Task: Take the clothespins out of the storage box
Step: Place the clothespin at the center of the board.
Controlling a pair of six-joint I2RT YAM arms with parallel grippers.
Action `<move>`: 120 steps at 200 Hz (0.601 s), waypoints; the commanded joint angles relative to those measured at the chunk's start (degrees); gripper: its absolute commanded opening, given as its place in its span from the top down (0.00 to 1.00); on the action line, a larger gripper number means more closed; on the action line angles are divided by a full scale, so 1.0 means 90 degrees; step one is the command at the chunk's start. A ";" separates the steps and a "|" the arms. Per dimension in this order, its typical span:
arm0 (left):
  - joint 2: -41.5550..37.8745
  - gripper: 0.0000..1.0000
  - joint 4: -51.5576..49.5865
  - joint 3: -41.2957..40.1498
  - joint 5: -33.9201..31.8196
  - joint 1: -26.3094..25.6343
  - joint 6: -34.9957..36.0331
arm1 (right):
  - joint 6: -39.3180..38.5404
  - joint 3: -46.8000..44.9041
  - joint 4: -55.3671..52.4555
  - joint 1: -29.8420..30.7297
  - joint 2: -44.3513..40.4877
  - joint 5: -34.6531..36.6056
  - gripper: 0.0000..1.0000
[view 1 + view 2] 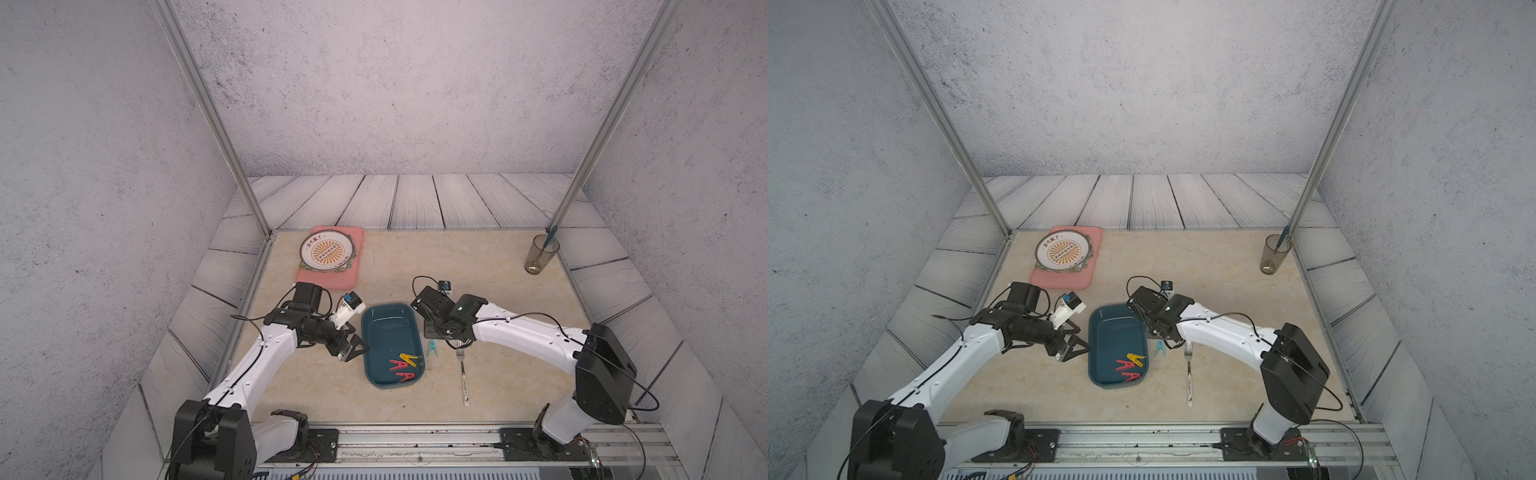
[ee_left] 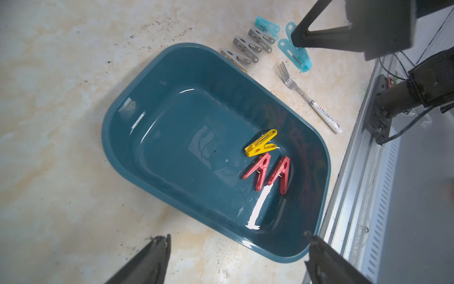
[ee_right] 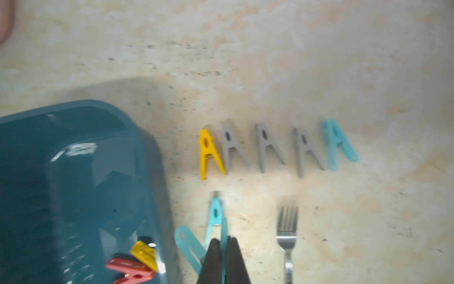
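My right fingers (image 3: 217,248) are pinched tight on one leg of a light blue plastic clothespin (image 3: 215,212), at 3 o'clock of the dark teal plastic storage box (image 1: 386,332). My left fingers (image 1: 358,345) gape wide, holding nothing, at the box's 9 o'clock. One yellow clothespin (image 2: 261,143) and two red clothespins (image 2: 258,171) lie in its 5 o'clock corner. Five more clothespins (image 3: 265,147) lie in a row on the counter (image 1: 332,382).

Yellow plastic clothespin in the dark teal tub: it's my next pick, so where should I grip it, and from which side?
From straight above: the yellow plastic clothespin lies flat inside the dark teal tub, whose walls block sideways approach. Probably pinch across its narrow middle near the spring, clear of the two red clothespins beside it.
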 commanded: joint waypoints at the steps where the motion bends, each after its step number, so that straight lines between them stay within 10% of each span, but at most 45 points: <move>1: -0.0027 0.08 -0.0262 0.0106 0.0320 0.0039 0.0236 | 0.0080 -0.0404 -0.0151 -0.0235 -0.0262 0.0164 1.00; 120: 0.0014 0.08 -0.0096 0.0074 0.0125 0.0039 0.0086 | -0.0040 -0.0799 0.0923 -0.0490 0.0942 -0.1292 0.96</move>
